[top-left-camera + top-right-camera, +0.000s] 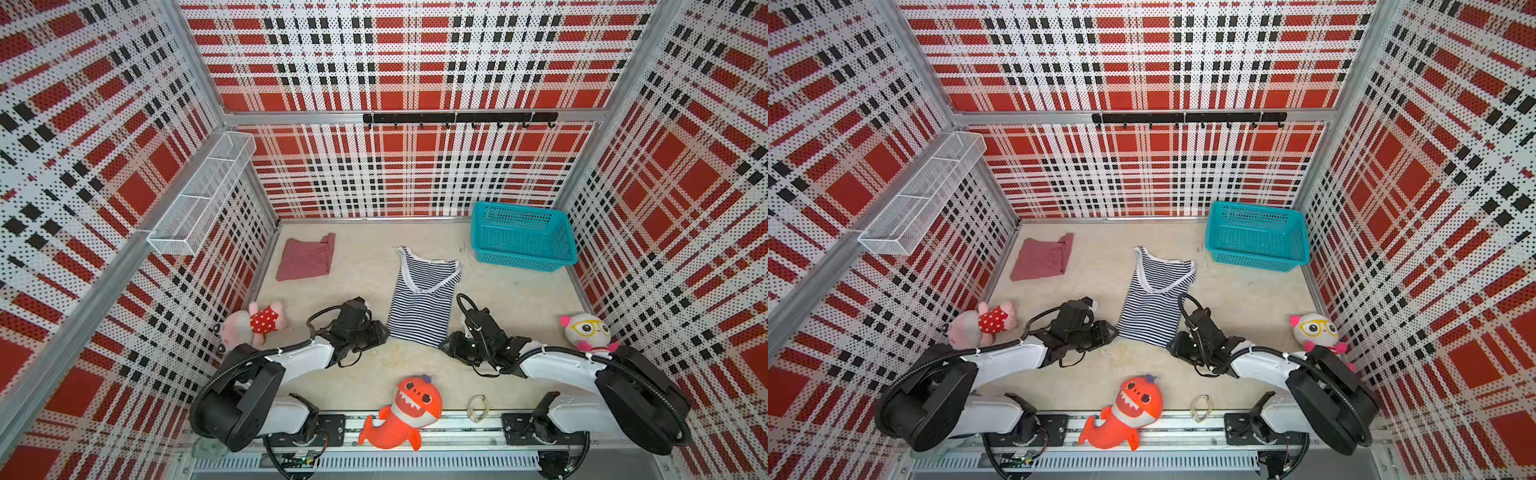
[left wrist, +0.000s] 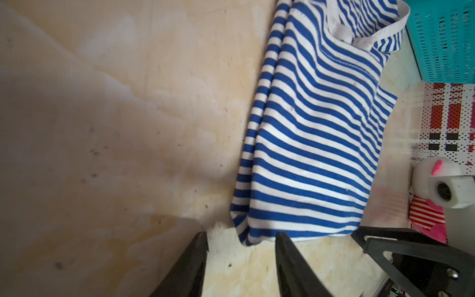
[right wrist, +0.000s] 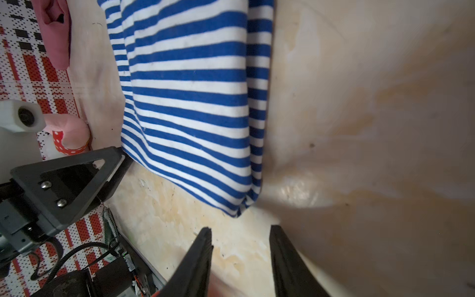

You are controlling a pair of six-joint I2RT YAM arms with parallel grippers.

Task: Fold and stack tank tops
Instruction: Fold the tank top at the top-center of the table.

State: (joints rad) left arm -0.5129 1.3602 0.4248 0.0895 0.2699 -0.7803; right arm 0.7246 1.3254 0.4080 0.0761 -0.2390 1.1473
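Striped tank top [image 1: 419, 307]: soft knit, folded lengthwise into a narrow strip, mid counter [image 1: 519, 299]. Rose tank top [image 1: 305, 259]: flat rectangle, far-left corner. Left gripper [image 2: 241, 237] half open, hem corner loose between tips. Right gripper [image 3: 240, 230] half open, empty, just short of hem.

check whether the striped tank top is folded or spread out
Partly folded: the striped tank top lies as a narrow full-length strip, its long edges doubled over in both wrist views; not folded crosswise.
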